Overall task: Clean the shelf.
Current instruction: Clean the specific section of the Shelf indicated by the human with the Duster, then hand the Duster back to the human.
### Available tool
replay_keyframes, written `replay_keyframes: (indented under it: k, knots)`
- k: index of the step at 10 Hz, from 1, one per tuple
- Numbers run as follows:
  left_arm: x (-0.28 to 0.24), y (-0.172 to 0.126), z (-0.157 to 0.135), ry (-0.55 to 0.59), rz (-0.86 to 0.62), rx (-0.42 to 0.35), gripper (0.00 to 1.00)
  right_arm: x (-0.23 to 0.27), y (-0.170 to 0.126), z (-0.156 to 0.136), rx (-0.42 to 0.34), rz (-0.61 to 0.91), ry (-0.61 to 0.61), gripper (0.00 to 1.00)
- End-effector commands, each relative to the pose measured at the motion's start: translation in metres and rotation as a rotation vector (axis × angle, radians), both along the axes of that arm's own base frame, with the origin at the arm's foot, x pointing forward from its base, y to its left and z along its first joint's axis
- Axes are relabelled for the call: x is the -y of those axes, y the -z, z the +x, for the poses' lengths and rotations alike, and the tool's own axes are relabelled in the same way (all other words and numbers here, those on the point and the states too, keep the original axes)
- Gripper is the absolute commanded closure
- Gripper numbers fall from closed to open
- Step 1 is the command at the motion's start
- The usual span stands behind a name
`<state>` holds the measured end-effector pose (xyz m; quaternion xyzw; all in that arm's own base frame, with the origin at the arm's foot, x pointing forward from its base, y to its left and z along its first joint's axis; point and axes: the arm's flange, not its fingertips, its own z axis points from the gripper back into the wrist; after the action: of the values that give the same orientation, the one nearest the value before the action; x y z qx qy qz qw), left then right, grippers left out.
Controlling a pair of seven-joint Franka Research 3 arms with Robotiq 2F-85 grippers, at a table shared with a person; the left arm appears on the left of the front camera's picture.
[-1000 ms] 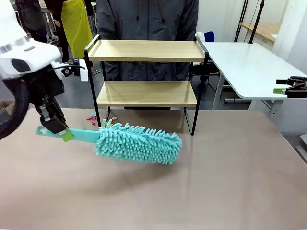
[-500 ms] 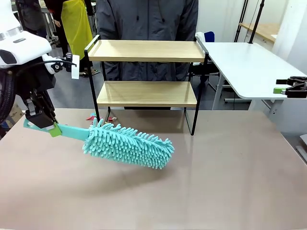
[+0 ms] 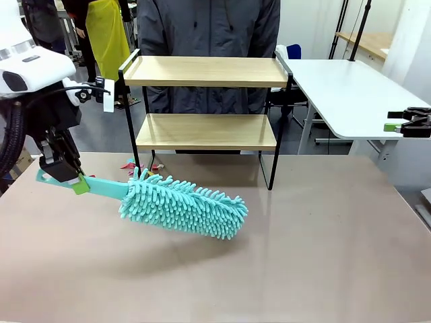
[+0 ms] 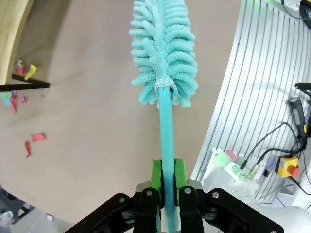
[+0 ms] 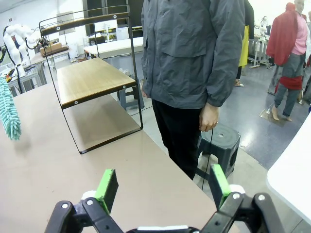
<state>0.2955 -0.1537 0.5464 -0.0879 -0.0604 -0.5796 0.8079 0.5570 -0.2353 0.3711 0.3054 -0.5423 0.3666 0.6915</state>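
Note:
The shelf [image 3: 202, 70] stands at the table's far side, its two wooden boards bare in a black frame; it also appears as shelf [image 5: 92, 80] and as a board edge [image 4: 12, 34]. My left gripper [image 3: 65, 176] is shut on the teal handle of a fluffy teal duster [image 3: 182, 205], held tilted above the table in front of the shelf's left leg. In the left wrist view my left gripper [image 4: 167, 167] clamps the handle, and the duster [image 4: 163, 48] points away. My right gripper [image 3: 404, 124] hangs at the far right, and the right gripper [image 5: 163, 187] is open and empty.
Small coloured paper scraps [image 3: 135, 165] lie on the table under the shelf's left side, seen as scraps [image 4: 14, 92] too. A person [image 3: 209, 27] in a grey jacket stands just behind the shelf. A white side table [image 3: 343, 87] is at the back right.
My left gripper has carried the duster a little to the left and slightly up, then settled. The right gripper has not moved.

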Motion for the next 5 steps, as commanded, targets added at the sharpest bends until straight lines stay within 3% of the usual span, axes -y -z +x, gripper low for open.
replay_keyframes:
  k: [1,5]
  knots:
    - [0.0,0.0001,-0.0018,-0.001,-0.014,0.002,0.87,-0.0008,-0.0021,0.0005,0.011,-0.008,-0.004,0.0]
    - [0.0,0.0001,-0.0018,-0.001,-0.014,0.002,0.87,-0.0008,-0.0021,0.0005,0.011,-0.008,-0.004,0.0]
